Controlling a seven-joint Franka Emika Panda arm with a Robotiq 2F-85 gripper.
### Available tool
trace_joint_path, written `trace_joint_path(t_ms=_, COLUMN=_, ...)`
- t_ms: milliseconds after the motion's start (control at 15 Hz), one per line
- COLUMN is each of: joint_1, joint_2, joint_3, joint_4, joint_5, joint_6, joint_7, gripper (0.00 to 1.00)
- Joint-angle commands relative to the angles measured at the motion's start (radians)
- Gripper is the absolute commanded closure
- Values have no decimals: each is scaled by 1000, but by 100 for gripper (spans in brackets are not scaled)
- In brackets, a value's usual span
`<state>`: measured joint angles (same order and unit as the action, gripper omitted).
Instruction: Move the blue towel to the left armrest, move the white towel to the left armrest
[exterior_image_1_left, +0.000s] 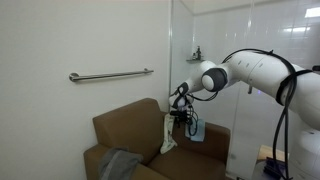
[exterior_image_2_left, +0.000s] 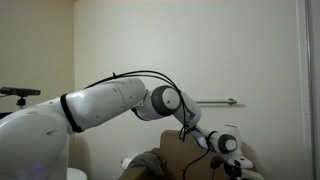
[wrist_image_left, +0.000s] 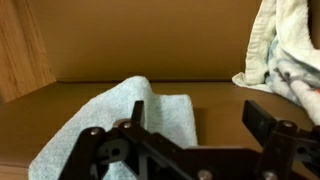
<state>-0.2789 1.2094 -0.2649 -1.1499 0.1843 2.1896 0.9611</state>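
Wrist view: gripper jaws spread wide. Part blue towel, part bare brown couch between them at centre frame, passable. Blue towel covers lower left, overlapping 1 finger. White towel heaped upper right, blocks that side. Exterior view: grab bar upper left, gray cloth lower left, both well apart.

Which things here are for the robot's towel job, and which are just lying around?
For the job:
- blue towel
- white towel
- couch, whose armrest is where the towels go
- end effector, open and holding nothing

Just lying about:
- gray cloth
- wall bar
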Motion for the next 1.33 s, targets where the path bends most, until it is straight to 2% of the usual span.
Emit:
trace_joint_path(t_ms=0, joint_1=-75, joint_2=1, joint_3=5, joint_4=51, joint_5=16, joint_6=-40, joint_7=-10, gripper=0)
trace_joint_path(t_ms=400, joint_1=-133, joint_2=-6, joint_3=55, joint_4=61, joint_5=51, joint_6=-23, joint_7=-33, gripper=0)
trace_joint_path(t_ms=933, joint_1=-103, joint_2=-114, joint_3=38, joint_4=-46, joint_5=36, joint_6=-16, joint_7=-3, gripper=0)
trace_joint_path(t_ms=1267, joint_1=-121, joint_2=-113, joint_3=20, joint_4=-13, joint_5=41, joint_6=-61, joint_7=21, gripper=0)
